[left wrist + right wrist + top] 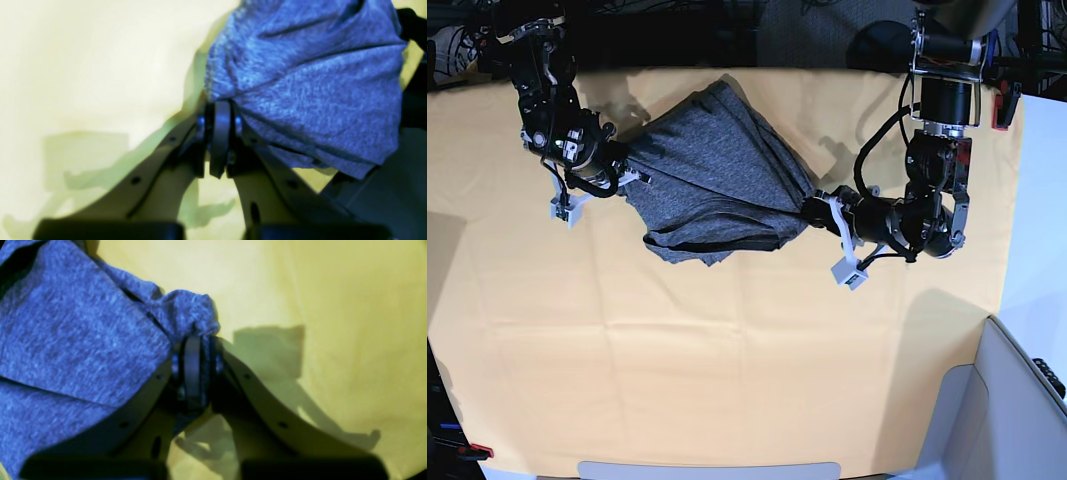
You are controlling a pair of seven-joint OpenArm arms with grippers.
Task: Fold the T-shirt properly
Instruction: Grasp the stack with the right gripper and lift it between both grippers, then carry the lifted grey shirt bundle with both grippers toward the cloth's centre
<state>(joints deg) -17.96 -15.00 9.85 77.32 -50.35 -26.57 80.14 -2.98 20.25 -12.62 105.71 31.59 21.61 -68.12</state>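
1. T-shirt (pixel 717 180) is hanging stretched between both arms over the upper middle of the yellow-orange table cloth (pixel 727 380), bunched and creased, lower fold sagging toward the cloth.
2. Left gripper (pixel 220 110) is clamping a gathered edge of the shirt, jaws fully closed on the fabric, which is fanning out from the pinch.
3. Right gripper (pixel 195 340) is pinching the opposite edge, jaws closed on a bunched wad of knit.

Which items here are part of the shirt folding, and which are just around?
In the job: grey T-shirt; left gripper and right gripper, each shut on a bunched edge of it.
Just around: yellow-orange table cloth; grey bin corner.
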